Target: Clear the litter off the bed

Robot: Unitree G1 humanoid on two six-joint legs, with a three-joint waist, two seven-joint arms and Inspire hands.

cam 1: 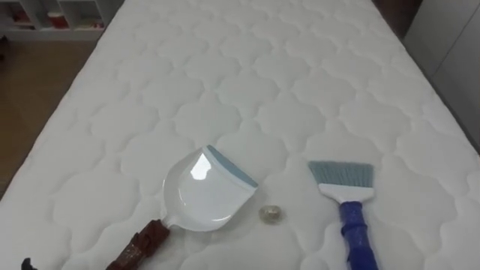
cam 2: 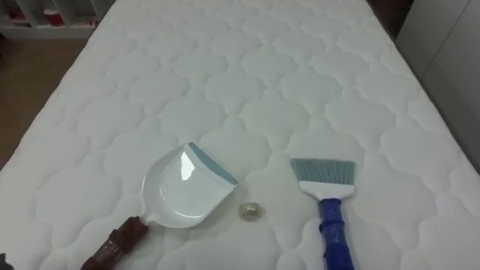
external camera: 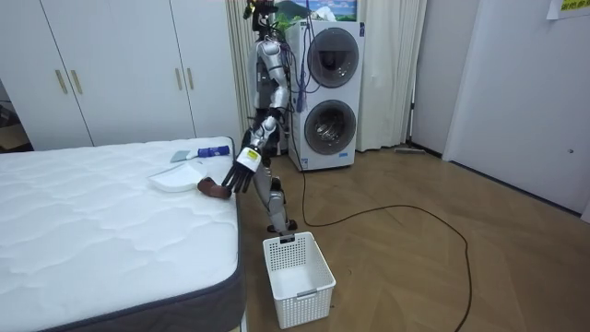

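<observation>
On the white quilted mattress [cam 1: 247, 75] lies a white dustpan [cam 1: 201, 191] with a grey-blue lip and a brown handle [cam 1: 139, 247] that points to the near left corner. A small crumpled ball of litter [cam 1: 271, 214] rests just right of the pan. Further right lies a brush [cam 1: 345, 191] with grey bristles and a blue handle, bristles facing away from me. I stand at the bed's end. In the room view my left hand [external camera: 244, 164] hangs open, fingers spread, just above the end of the dustpan's handle [external camera: 214, 189], holding nothing.
A white slatted basket [external camera: 297, 277] stands on the wooden floor by the bed's corner. Stacked washing machines [external camera: 329, 92] are behind me. White shelves [cam 1: 52, 19] stand beyond the bed's far left corner, and wardrobes [external camera: 120, 65] line the wall.
</observation>
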